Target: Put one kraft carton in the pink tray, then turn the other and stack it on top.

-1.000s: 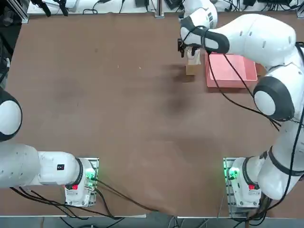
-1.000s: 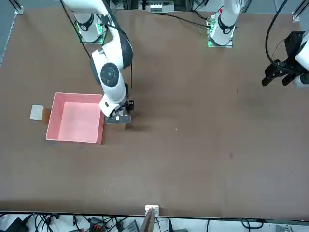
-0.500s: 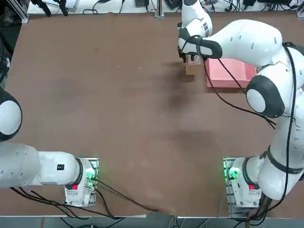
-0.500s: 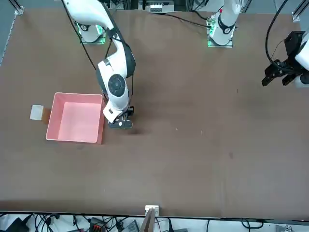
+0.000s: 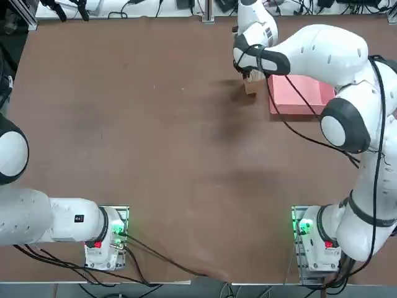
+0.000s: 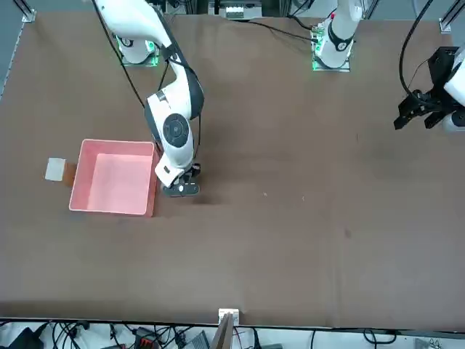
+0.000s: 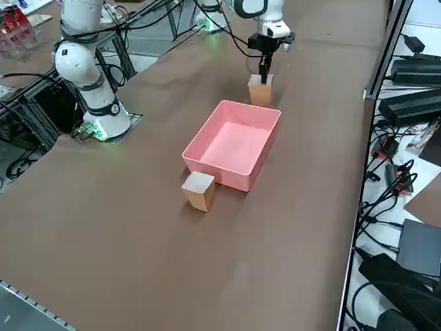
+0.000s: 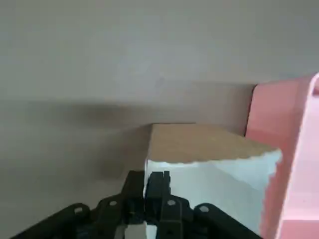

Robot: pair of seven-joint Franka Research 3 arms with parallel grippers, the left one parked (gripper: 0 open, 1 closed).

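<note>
Beside pink tray (image 7: 238,146), carton (image 7: 260,89) sits under right gripper (image 7: 263,77).

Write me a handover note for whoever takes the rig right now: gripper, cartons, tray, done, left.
Right gripper: down on the kraft carton that stands on the table just outside the pink tray, on the tray's side toward mid-table. Whether it has a grip yet cannot be told.
Second kraft carton: on the table against the tray's opposite side, untouched.
Pink tray: near the table's far edge from the arm bases, on the robot's right, nothing in it.
Done: nothing placed yet.
Left: move the first carton into the tray, then fetch the second, turn it and stack it on top.
</note>
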